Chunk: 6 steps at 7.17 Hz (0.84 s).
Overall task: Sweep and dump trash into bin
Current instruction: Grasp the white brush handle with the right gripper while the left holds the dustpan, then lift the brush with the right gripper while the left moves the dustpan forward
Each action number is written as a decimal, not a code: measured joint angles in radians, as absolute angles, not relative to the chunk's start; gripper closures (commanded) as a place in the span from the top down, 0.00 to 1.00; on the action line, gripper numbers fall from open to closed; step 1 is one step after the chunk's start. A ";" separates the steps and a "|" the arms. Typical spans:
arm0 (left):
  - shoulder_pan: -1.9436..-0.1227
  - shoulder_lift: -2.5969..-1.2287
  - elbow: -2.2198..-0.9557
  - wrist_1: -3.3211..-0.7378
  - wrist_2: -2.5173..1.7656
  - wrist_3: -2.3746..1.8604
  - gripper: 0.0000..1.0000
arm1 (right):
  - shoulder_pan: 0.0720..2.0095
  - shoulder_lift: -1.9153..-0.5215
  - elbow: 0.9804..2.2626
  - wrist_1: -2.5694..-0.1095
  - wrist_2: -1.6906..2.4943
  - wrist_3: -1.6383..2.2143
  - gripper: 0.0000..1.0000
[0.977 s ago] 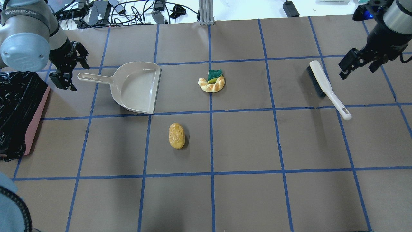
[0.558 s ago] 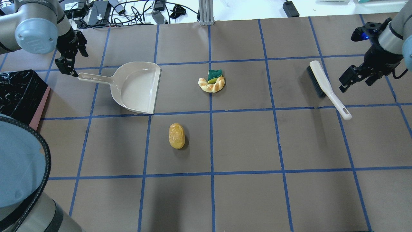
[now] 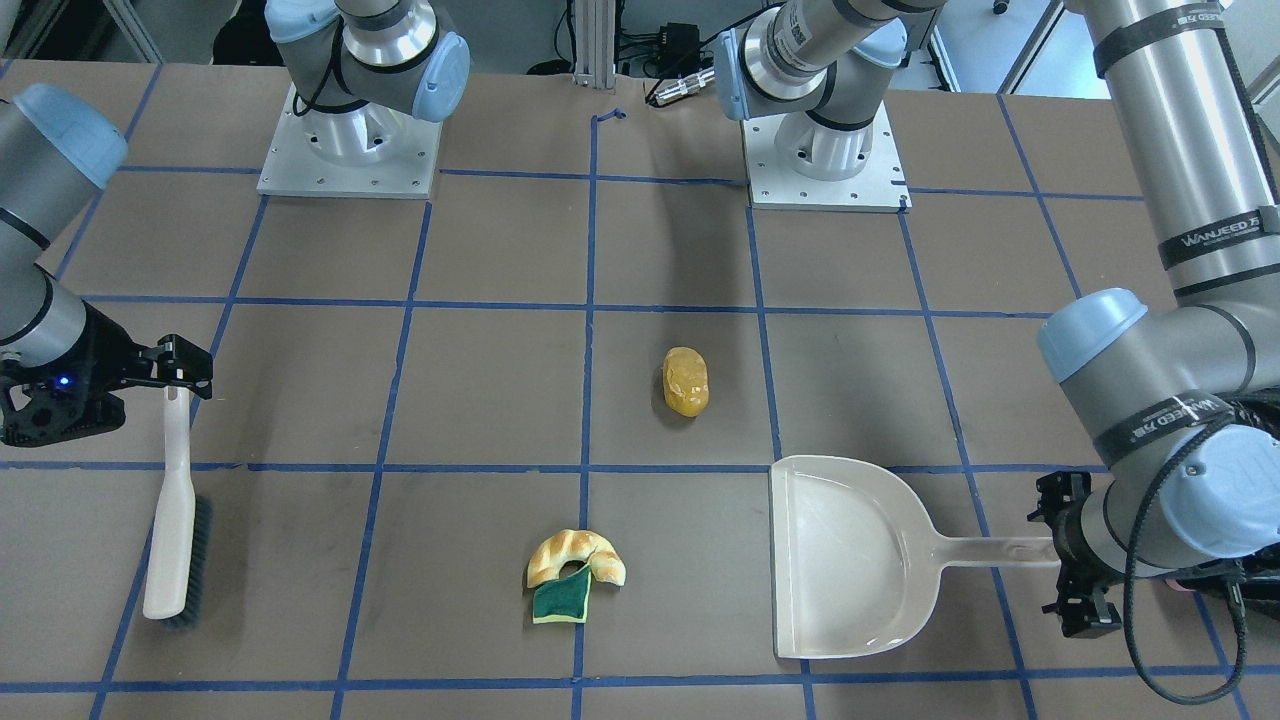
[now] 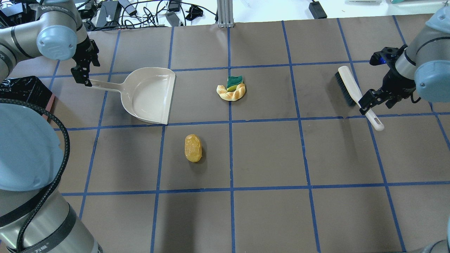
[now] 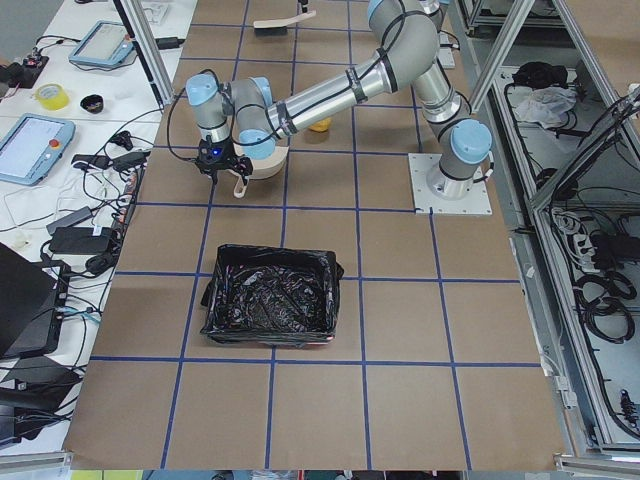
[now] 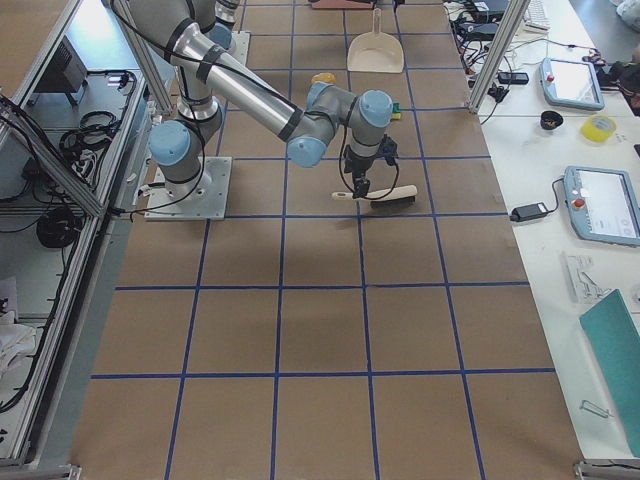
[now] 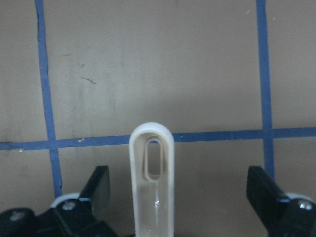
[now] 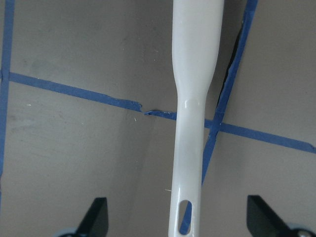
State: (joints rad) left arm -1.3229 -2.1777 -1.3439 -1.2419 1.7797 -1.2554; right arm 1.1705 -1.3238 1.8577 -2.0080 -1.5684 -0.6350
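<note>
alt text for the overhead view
Two robot arms work over a brown table with a blue tape grid: the left gripper open at the handle end of a beige dustpan, the right gripper open over the handle of a brush. Between them lie a croissant piece touching a green sponge scrap, and a yellow-orange oval nearer the camera.

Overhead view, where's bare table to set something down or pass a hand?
Bare: the squares between the croissant piece and the brush, and those from the yellow oval toward the robot's right. Crowded: the dustpan handle below the open left tool, the brush handle below the open right tool.
</note>
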 measured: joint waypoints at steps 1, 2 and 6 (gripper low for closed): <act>-1.323 -2.174 -1.362 -1.267 1.778 -1.253 0.98 | 1.170 -1.306 1.865 -2.041 -1.569 -0.634 0.96; -1.324 -2.169 -1.379 -1.276 1.777 -1.249 0.93 | 1.170 -1.291 1.868 -2.063 -1.569 -0.630 0.93; -1.318 -2.157 -1.404 -1.263 1.760 -1.200 0.55 | 1.170 -1.259 1.898 -2.120 -1.572 -0.590 0.70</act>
